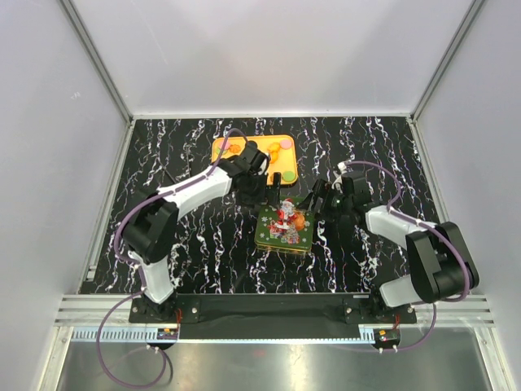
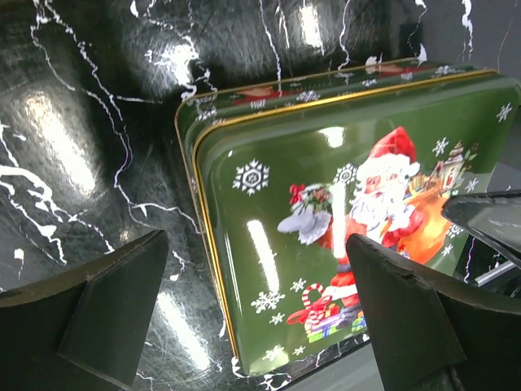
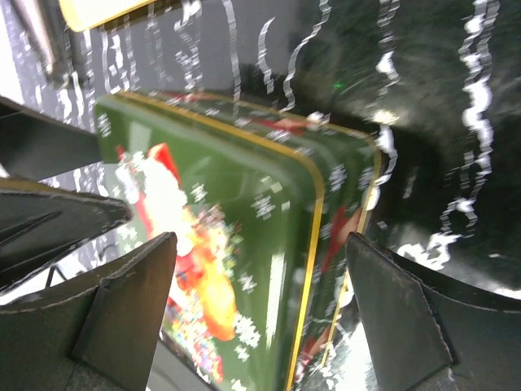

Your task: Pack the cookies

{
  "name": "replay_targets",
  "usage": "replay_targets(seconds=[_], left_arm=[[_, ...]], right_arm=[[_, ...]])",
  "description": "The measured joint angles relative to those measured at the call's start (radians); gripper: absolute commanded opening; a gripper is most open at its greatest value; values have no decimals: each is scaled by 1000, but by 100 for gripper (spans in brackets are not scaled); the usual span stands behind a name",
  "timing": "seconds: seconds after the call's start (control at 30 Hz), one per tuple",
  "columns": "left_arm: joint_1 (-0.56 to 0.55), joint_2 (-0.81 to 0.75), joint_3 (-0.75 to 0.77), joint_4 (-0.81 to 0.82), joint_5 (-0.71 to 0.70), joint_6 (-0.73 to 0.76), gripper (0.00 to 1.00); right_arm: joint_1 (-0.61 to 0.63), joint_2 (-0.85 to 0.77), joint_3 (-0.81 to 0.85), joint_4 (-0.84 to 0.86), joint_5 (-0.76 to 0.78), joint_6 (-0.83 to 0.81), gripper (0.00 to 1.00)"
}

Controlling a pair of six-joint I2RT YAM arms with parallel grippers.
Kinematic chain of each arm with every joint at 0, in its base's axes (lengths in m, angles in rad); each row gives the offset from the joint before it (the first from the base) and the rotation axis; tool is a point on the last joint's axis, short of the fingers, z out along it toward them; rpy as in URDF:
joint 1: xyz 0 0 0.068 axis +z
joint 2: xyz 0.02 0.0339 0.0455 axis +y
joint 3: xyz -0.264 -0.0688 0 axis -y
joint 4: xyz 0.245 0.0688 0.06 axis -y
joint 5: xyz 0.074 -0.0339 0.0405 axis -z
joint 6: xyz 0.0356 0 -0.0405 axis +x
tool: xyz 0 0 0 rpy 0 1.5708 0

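Both left tool (image 2: pixel 256 273) and right tool (image 3: pixel 260 281) hang released near Santa-printed green tin (image 1: pixel 284 227).

Black, white-veined marble-look tabletop (image 1: pixel 212 261) gleams with glare, enclosed by plain, seemingly pale grey walls (image 1: pixel 277 57).

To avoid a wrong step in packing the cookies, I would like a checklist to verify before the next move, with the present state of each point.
1. Left end effector open and empty: ok.
2. Right end effector open and empty: ok.
3. Green tin open for packing: not ok, the Santa lid covers it.
4. Cookies located: ok, they lie on the orange tray behind the tin.
5. Any cookies inside the tin: cannot tell, the lid hides the inside.
6. Clearance between the two end effectors: ok, one on each side of the tin, though close.
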Motion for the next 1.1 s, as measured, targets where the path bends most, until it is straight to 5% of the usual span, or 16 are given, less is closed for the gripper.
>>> replay_targets(seconds=[0.47,1.1], left_arm=[[38,99,108,-24,-15,18,99],[48,165,151,20,36,11,98]], right_arm=[[-35,117,85,-10,14,-20,81],[-40,151,101,-4,9,-30,80]])
